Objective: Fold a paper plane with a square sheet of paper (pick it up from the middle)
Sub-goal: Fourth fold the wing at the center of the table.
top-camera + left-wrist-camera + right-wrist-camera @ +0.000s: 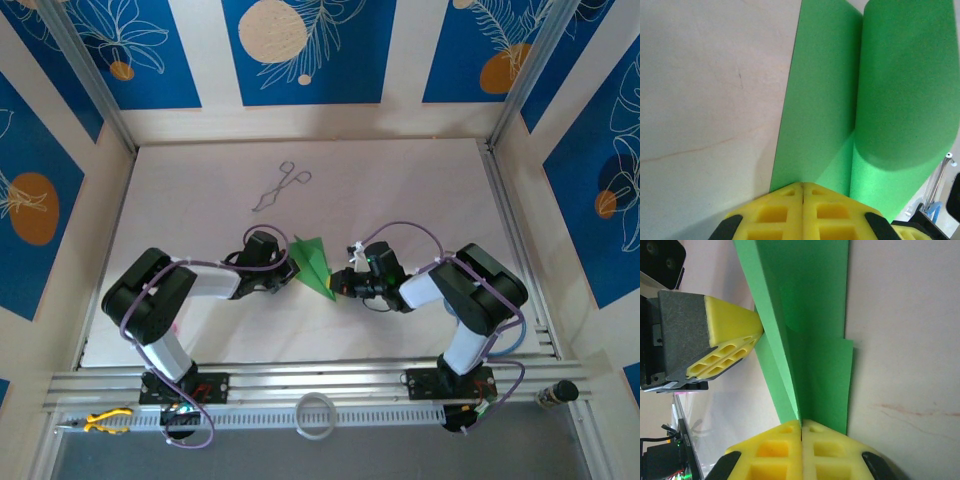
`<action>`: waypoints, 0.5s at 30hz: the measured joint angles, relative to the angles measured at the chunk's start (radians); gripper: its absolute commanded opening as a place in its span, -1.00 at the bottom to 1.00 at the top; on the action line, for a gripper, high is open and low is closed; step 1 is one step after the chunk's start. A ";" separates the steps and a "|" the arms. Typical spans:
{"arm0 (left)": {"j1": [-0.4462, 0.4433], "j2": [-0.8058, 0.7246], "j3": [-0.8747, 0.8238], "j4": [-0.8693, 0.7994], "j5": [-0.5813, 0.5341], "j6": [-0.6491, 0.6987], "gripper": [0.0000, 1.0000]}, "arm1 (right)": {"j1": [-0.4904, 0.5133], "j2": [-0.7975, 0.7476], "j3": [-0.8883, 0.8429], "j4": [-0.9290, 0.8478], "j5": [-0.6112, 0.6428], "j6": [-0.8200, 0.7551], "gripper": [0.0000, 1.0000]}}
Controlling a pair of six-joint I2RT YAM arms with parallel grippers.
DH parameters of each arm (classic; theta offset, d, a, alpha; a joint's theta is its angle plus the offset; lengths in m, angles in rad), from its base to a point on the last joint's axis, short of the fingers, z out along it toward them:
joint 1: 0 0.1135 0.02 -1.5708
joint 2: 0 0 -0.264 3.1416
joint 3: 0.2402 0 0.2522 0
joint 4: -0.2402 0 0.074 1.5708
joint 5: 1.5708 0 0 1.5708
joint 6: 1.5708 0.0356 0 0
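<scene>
Left end effector [802,189] and right end effector [801,424] both clenched on bright green folded paper plane [312,262]; risk: opposing pulls could tear it or skew the crease.

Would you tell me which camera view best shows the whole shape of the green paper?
The top external view, since the whole paper plane appears as a pointed dart. The left wrist view gives close green flaps beyond the shut left tool; the right wrist view, its creased layers running into the right tool.
</scene>
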 measured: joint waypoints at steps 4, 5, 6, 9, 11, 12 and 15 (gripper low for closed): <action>0.000 0.000 0.000 0.000 0.000 0.000 -0.88 | -0.005 0.008 0.000 0.011 -0.010 0.011 -0.95; 0.000 0.000 0.000 0.000 0.000 0.000 -0.88 | -0.006 0.008 0.000 0.012 -0.014 0.012 -0.95; 0.000 0.000 0.000 0.000 0.000 0.000 -0.88 | -0.006 0.010 0.000 0.013 -0.017 0.015 -0.95; 0.000 0.000 0.000 0.000 0.000 0.000 -0.87 | -0.008 0.013 0.000 0.016 -0.024 0.019 -0.95; 0.000 0.000 0.000 0.000 0.000 0.001 -0.86 | -0.008 0.013 0.000 0.017 -0.025 0.019 -0.95; 0.000 0.000 0.000 0.000 0.000 0.001 -0.85 | -0.008 0.013 0.000 0.017 -0.025 0.019 -0.96; 0.000 -0.010 0.000 -0.017 -0.006 0.006 -0.80 | -0.008 0.013 0.000 0.017 -0.025 0.019 -0.96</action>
